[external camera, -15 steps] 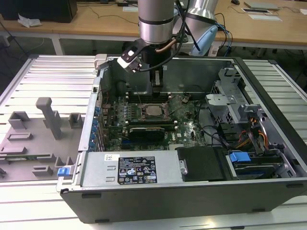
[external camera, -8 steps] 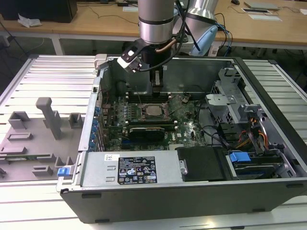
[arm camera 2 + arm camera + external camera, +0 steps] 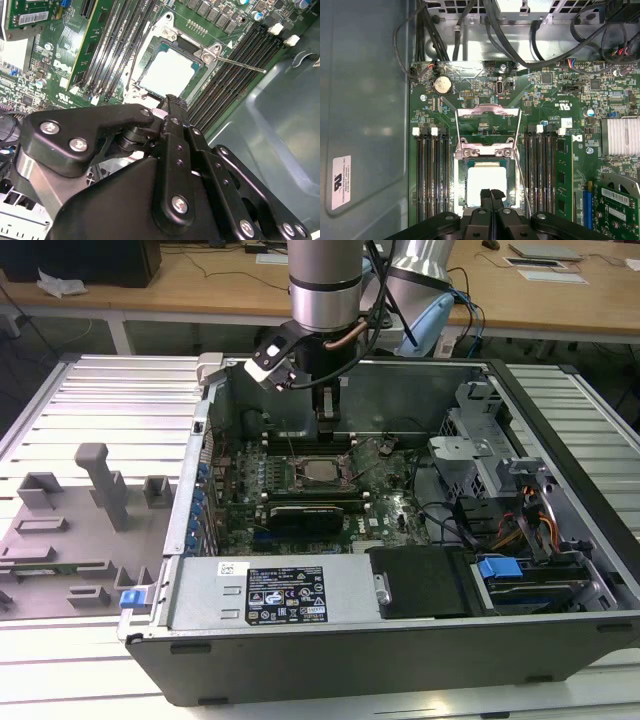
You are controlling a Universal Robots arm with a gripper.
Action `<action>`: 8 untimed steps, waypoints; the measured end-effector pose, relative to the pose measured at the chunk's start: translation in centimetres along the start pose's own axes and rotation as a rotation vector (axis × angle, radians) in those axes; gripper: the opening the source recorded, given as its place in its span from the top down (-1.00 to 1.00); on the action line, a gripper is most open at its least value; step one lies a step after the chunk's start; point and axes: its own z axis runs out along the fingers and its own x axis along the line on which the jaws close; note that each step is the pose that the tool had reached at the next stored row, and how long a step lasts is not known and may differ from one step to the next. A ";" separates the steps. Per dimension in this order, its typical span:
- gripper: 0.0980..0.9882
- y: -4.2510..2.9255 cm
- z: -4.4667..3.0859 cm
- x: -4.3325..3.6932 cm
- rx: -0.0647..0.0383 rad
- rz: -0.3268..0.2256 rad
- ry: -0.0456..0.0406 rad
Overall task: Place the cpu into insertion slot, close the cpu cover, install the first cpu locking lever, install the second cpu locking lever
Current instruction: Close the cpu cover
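The cpu (image 3: 486,184) (image 3: 167,72), a pale square chip, lies flat in the insertion slot (image 3: 461,172) on the green motherboard (image 3: 555,100). The cpu cover (image 3: 489,112) stands hinged back from the slot, its window showing board behind it. A thin locking lever (image 3: 240,64) (image 3: 518,167) sticks out free beside the socket. My gripper (image 3: 491,193) (image 3: 170,102) hangs just above the chip's near edge, fingers shut together with nothing between them. In the exterior view the gripper (image 3: 328,430) is inside the open computer case, over the cpu (image 3: 322,472).
Long memory slots (image 3: 432,175) (image 3: 542,175) flank the socket. A black graphics card (image 3: 305,512) lies just in front, with the power supply (image 3: 290,595) nearer the camera. Cables (image 3: 535,45) and drive bays (image 3: 500,480) crowd the case. Grey fixtures (image 3: 100,485) stand at the exterior view's left.
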 end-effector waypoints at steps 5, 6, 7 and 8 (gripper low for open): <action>0.98 1.85 0.14 -0.09 0.005 0.000 -0.0001; 0.98 2.58 0.19 -0.12 0.008 0.000 -0.0001; 0.98 3.35 0.25 -0.16 0.011 0.000 -0.0001; 0.98 4.11 0.30 -0.20 0.014 0.000 -0.0003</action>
